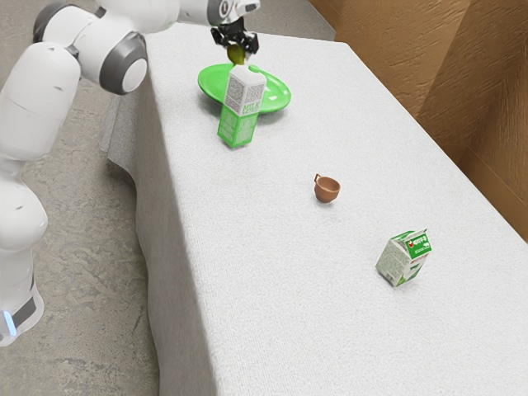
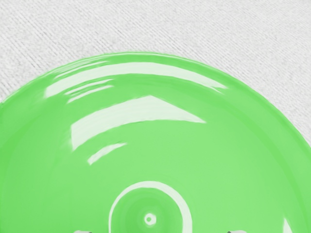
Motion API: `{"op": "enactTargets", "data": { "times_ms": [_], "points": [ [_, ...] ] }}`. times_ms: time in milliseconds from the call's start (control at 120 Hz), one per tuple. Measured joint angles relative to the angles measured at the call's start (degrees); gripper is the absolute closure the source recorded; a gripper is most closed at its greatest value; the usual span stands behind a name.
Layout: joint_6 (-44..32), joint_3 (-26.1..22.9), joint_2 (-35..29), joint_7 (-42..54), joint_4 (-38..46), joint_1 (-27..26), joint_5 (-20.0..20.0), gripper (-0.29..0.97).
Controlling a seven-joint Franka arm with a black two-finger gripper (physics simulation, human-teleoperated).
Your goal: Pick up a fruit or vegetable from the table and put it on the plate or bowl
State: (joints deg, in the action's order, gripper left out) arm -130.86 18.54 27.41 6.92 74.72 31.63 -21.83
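– Exterior view: where does the gripper [image 1: 238, 47] stand with respect to the plate [image 1: 276, 96]?
– Above it. The white arm [image 1: 49, 91] reaches in from the exterior view's left, and the black fingers point down at the green plate.
– And the state of the tool?
– Its two fingers stand only a little apart and press a small yellow-green fruit [image 1: 238, 56] between them, one from each side. The fruit hangs clear of the plate, not touching it.
– What else lies around the plate?
– A tall carton [image 1: 241, 111], green and white, stands on the near side of the plate and hides part of its rim; whether the two touch cannot be told. A brown cup [image 1: 327, 188] sits well apart from the plate, toward the exterior view's right and nearer the viewer. A small carton [image 1: 403, 257] lies farther from the plate again, beyond the cup, tilted on the cloth-covered table [image 1: 330, 330].
– Wrist view: what does it add?
– The plate [image 2: 155, 145] lies straight beneath the hand, glossy, with a pale ring [image 2: 148, 183] marking its centre; the woven table [image 2: 97, 24] shows past the plate's rim.
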Motion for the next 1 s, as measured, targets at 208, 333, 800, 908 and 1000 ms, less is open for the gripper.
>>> {"op": "enactTargets", "data": {
  "times_ms": [208,333,800,908,1000],
  "points": [
    [-1.1,0.1,2.3,1.5,0.5,1.1,-1.7,0.36],
    [-1.4,0.2,3.1,2.2,0.7,1.2,-2.0,0.36],
    [-2.2,0.7,5.9,3.8,-1.2,2.1,-2.1,0.36],
    [-2.7,0.5,7.7,4.0,-4.8,2.2,-3.5,0.36],
    [-3.4,0.1,8.9,4.2,-6.1,2.5,-4.8,0.36]
  ]
}}
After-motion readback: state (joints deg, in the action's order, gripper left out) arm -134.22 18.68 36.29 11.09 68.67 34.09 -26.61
